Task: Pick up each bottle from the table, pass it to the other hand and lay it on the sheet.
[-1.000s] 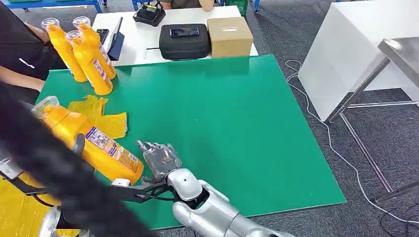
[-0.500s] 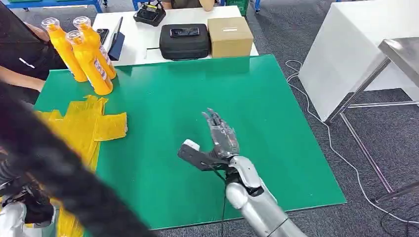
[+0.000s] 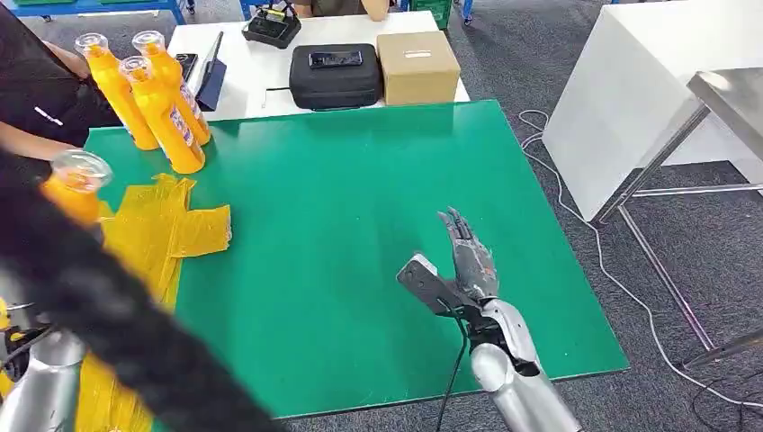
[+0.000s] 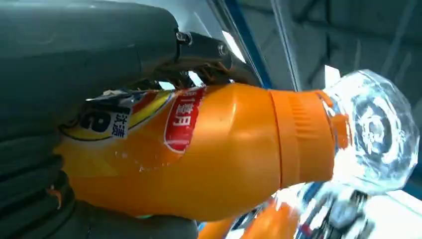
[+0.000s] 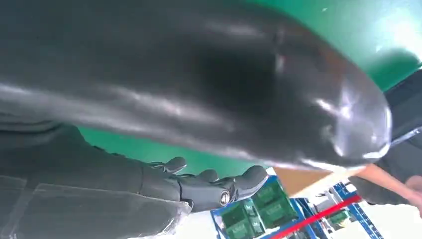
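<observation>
Right hand: empty, fingers spread, above the green worktop.
Left hand: wrapped round an orange bottle, raised over the yellow sheet.
Far corner: three bottles standing upright.

- Bottle gone from the spot low over the table's near left, where both hands met at it 1.0 s ago; now up at the left edge of the head view, clear cap upward, above the yellow sheet.
- Gripped by left hand, fingers wrapped around the body.
- Right hand off the bottle; moved right across the green mat, now near its near right part, holding nothing, fingers spread and pointing away.
- More of the sheet uncovered than 1.0 s ago.
</observation>
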`<state>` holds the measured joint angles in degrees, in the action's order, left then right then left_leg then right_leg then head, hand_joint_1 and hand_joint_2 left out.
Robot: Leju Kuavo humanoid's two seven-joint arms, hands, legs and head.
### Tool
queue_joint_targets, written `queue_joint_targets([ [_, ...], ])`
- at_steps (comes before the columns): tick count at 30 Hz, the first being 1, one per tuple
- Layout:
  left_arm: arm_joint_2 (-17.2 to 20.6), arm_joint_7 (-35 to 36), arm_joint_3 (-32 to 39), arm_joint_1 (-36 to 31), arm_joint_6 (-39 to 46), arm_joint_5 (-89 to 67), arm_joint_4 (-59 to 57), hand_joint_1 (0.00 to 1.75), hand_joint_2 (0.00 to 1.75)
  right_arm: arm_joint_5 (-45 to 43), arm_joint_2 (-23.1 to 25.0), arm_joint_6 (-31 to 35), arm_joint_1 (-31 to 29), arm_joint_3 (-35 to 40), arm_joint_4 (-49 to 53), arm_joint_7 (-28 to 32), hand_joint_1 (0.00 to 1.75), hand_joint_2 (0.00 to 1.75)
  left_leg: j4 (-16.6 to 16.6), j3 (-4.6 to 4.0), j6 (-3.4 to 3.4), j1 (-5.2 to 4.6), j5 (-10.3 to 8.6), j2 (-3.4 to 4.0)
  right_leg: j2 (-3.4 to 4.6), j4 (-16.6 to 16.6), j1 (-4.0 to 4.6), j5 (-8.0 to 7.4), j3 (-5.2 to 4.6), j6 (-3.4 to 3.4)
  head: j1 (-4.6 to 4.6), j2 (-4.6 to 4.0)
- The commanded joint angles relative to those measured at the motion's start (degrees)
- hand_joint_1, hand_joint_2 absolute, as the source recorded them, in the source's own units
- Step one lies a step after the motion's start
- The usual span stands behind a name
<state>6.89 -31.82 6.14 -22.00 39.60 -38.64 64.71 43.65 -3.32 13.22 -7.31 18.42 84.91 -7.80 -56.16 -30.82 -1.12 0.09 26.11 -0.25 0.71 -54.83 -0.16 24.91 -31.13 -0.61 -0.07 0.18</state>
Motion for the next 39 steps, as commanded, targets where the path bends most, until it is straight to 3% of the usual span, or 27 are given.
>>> queue_joint_targets([
  [1,-0.5,-1.7,-1.5,-6.8,0.4,-10.9,-21.1,1.75,1.75,-2.4,-3.7,0.2,-0.3,-1.1,-1.2,1.1,0.00,0.00,0.1,0.11,0.04,-0.01,-0.02,-0.11,-0.16,0.1,0.00,0.03,0.15,-0.02,-0.02,0.02],
  [8,-1.6,-1.5,-3.0,-5.7,0.4,-21.4,-28.1,1.75,1.75,-3.4,-5.2,0.3,0.6,0.0,-0.2,1.4,0.00,0.00,0.1,0.15,0.04,-0.06,-0.02,-0.14,-0.18,0.1,-0.05,0.05,0.17,-0.02,-0.02,0.00],
  [16,-1.6,-1.5,-3.0,-5.7,0.4,-21.4,-28.1,1.75,1.75,-3.4,-5.2,0.3,0.6,0.0,-0.2,1.4,0.00,0.00,0.0,0.03,0.05,-0.01,0.01,-0.08,-0.10,0.0,0.00,0.03,0.05,-0.01,-0.02,0.00],
  [26,0.1,-3.1,-1.7,6.3,0.4,-28.9,-30.4,1.75,1.75,-7.4,-8.8,-0.1,-0.6,3.4,-3.2,4.3,0.00,0.00,0.1,0.15,0.03,-0.06,0.05,0.18,0.15,0.1,-0.05,0.01,0.13,-0.01,-0.04,0.00],
  [27,0.3,-2.8,-2.4,7.2,0.4,-28.6,-30.3,1.43,1.75,-7.3,-8.7,-0.1,-0.8,3.5,-3.5,4.3,0.00,0.00,0.2,0.26,0.07,-0.04,0.09,0.26,0.21,0.2,-0.02,0.02,0.22,-0.01,-0.02,0.00],
  [28,1.1,-1.2,-5.5,8.2,0.4,-26.2,-30.1,0.02,1.75,-7.6,-8.5,-0.3,-1.6,3.9,-4.2,4.1,0.00,0.00,0.2,0.32,0.05,-0.11,0.08,0.29,0.25,0.2,-0.10,0.02,0.25,-0.02,-0.04,0.00],
  [29,1.1,-1.4,-5.2,8.6,0.4,-27.0,-31.5,0.00,0.00,-7.4,-7.8,-0.4,-3.0,4.5,-6.0,4.1,0.00,0.00,0.2,0.21,0.03,-0.09,0.09,0.26,0.25,0.1,-0.09,0.01,0.18,-0.01,-0.02,0.00],
  [30,1.6,0.3,-6.7,8.3,0.4,-28.0,-34.4,0.00,0.00,-7.4,-7.1,-0.8,-4.3,5.1,-7.3,4.2,0.00,0.00,0.2,0.29,0.07,-0.08,0.11,0.36,0.31,0.1,-0.08,-0.01,0.23,0.00,-0.04,0.00],
  [31,1.8,-2.4,-8.0,7.6,0.4,-25.9,-37.8,0.00,0.00,-7.2,-6.4,-0.8,-4.9,5.2,-8.0,4.4,0.00,0.00,0.2,0.27,0.05,-0.10,0.12,0.43,0.39,0.1,-0.10,-0.03,0.19,0.00,-0.04,0.00],
  [39,2.3,-2.1,-9.6,7.8,0.4,-24.3,-39.2,0.00,0.00,-5.7,-4.3,-0.9,-6.0,5.8,-8.6,3.6,0.00,0.00,0.3,0.47,0.05,-0.08,0.06,0.26,0.17,0.1,-0.08,0.00,0.56,-0.01,-0.04,0.00],
])
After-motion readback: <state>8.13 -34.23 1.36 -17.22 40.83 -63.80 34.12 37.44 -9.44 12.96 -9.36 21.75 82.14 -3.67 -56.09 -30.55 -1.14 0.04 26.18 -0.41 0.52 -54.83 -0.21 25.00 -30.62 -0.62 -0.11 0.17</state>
